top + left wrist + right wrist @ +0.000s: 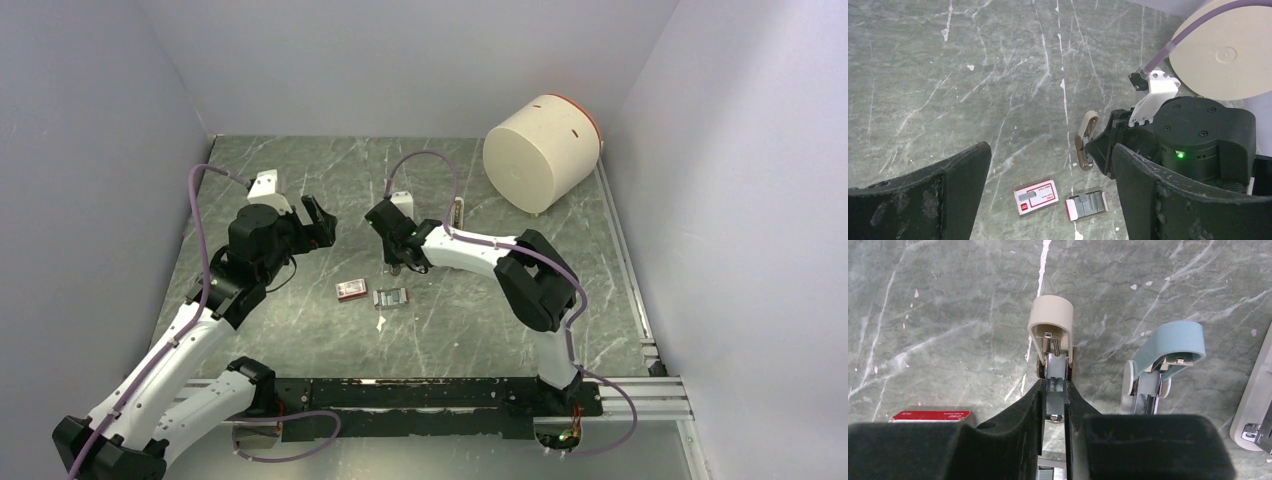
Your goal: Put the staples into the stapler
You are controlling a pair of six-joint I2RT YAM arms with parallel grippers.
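My right gripper (1054, 390) is shut on a small grey block of staples, at the metal magazine of a beige stapler (1050, 325), whose top arm is swung up and open. The left wrist view shows the same stapler (1087, 141) standing on the table, with the right gripper's black jaws at it. The other staples (1088, 205) are a grey block in a small tray with a red end, lying on the table near the stapler (391, 297). Beside them lies a little red and white box (1036, 196). My left gripper (1050, 167) hangs open above the box and the staples, holding nothing.
A blue stapler (1168, 357) stands open just right of the beige one. Part of another pale stapler (1255, 410) shows at the right edge. A large cream cylinder (540, 150) lies at the back right. White walls enclose the marble table (300, 170).
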